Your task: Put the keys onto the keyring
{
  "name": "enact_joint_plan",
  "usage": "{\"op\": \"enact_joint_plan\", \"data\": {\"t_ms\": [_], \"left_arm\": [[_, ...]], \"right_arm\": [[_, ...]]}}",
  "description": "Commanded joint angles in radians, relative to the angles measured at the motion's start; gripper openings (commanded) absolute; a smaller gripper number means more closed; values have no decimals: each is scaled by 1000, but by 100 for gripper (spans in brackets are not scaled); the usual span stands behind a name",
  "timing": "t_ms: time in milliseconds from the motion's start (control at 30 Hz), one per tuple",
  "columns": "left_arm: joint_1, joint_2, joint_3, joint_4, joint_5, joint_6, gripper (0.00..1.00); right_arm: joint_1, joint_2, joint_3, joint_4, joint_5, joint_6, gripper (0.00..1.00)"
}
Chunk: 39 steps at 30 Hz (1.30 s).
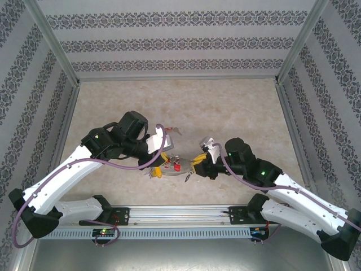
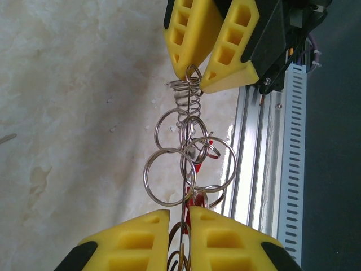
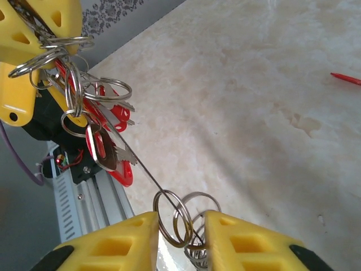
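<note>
**Step in hand — securing the keyring between both tools.**

My left tool (image 2: 179, 219) is narrow and clamped on the keyring (image 3: 144, 169), a large, thin grey metal loop seen edge-on as a fine wire. The loop hangs above the pale marbled worktop (image 3: 254, 113), between my two tools and just ahead of the arm bases. My right tool (image 2: 194, 82) faces the left one from the opposite end. Its yellow pads stand narrow around the loop's far end, with a few small silver split rings (image 2: 189, 152) between them. I cannot tell whether the pads bite the wire or only bracket it.

The small silver metal keys (image 3: 107, 149), with red plastic tags, hang bunched on the loop close to my left tool. A thin red object (image 3: 345, 78) lies on the worktop well apart from the loop. I cannot tell what it is, though it may be a key not yet threaded.

**Judgement.** The loop is supported but not confirmed as held at both ends, so the task looks to be in a middle stage.

**Next move calls for:**
- a firm right-hand pinch on the wire itself — not on a loose split ring, which would slide;
- no pull along the loop that would drag it from my left tool;
- the hanging keys kept clear of both sets of pads.
</note>
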Motion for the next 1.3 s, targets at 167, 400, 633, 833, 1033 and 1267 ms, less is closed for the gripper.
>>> {"op": "enact_joint_plan", "data": {"t_ms": [167,400,633,833,1033,1267], "left_arm": [[18,-35,-3,51,11,-10,0],[20,-35,-5,53,4,-12,0],[20,-35,-4,52,3,-14,0],[20,-34,-2,51,9,-13,0],[22,-34,-3,49,9,-14,0],[22,-36,-3,49,6,-12,0]], "right_arm": [[-9,-1,39,0,-30,-33,6],[-8,-28,28,20,-46,-45,0],[-9,-38,25,46,-83,-54,3],[-6,-4,32,63,-118,-54,9],[-4,20,39,71,-130,-56,19],[-5,41,46,72,-135,-60,24]]}}
